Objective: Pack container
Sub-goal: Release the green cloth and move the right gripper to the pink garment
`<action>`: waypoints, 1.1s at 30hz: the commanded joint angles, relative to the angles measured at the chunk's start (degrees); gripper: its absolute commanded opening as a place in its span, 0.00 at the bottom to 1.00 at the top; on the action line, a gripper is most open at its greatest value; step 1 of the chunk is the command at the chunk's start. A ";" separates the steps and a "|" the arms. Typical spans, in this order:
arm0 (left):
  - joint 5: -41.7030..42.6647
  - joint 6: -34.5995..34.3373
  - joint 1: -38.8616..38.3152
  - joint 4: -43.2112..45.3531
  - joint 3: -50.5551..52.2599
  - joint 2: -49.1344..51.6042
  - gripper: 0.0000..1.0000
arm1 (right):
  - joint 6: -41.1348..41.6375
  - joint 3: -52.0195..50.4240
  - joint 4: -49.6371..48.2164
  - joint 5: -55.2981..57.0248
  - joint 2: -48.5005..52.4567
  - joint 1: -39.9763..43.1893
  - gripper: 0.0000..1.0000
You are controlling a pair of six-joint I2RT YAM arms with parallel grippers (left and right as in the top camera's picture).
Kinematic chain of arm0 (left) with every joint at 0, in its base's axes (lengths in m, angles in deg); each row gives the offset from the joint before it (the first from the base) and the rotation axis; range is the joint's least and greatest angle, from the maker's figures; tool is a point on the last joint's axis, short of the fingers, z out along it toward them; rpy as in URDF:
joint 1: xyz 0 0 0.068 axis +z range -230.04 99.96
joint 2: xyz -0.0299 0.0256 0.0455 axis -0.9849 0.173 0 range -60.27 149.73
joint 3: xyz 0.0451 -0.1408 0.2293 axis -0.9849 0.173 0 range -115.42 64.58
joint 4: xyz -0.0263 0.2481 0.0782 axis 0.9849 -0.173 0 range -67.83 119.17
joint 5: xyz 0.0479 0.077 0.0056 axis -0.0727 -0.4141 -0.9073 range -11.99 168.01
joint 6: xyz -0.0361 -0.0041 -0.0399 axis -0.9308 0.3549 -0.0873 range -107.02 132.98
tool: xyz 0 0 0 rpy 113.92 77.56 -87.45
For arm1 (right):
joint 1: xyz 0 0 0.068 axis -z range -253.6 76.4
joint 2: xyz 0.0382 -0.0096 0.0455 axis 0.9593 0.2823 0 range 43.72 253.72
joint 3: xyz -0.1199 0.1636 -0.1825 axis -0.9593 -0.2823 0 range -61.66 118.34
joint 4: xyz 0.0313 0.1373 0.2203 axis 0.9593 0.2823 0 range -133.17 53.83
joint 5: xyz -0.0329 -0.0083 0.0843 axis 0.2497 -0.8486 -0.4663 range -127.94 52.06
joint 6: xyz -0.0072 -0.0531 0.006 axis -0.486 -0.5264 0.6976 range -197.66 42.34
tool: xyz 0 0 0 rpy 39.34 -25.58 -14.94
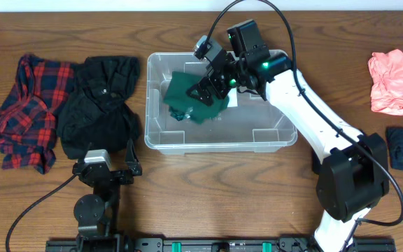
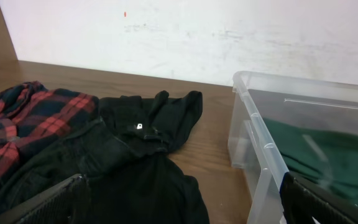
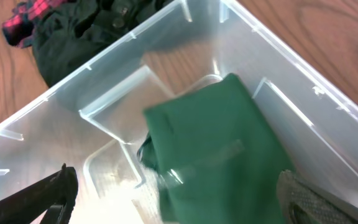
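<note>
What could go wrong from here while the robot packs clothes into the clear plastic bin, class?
1. The open right gripper hangs low over the dark green folded cloth inside the clear rectangular plastic container; pulling away, a finger might snag the cloth and drag it back out.
2. The cloth lies loosely across the left half of the base, which may leave little room for the black garment and red plaid shirt on the table.
</note>
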 commanded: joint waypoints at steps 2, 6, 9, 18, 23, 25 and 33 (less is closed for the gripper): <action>0.33 -0.70 0.24 -2.08 0.92 -0.26 0.98 | 1.60 1.09 0.07 0.44 0.26 1.27 0.99; 0.33 -0.70 0.24 -2.08 0.92 -0.26 0.98 | 3.43 1.77 0.72 3.04 0.13 1.38 0.98; 0.33 -0.70 0.24 -2.08 0.92 -0.26 0.98 | 6.38 4.87 3.63 4.55 -0.92 2.32 0.99; 0.33 -0.70 0.24 -2.08 0.92 -0.26 0.98 | 15.34 22.01 20.55 10.58 -4.74 17.35 0.99; 0.33 -0.70 0.24 -2.08 0.92 -0.26 0.98 | 26.05 21.53 26.86 20.35 -4.26 30.45 0.99; 0.33 -0.70 0.24 -2.08 0.92 -0.26 0.98 | 32.63 19.76 28.55 23.76 -4.11 35.32 0.99; 0.33 -0.70 0.24 -2.08 0.92 -0.26 0.98 | 48.76 6.45 27.15 28.06 -4.11 49.83 0.99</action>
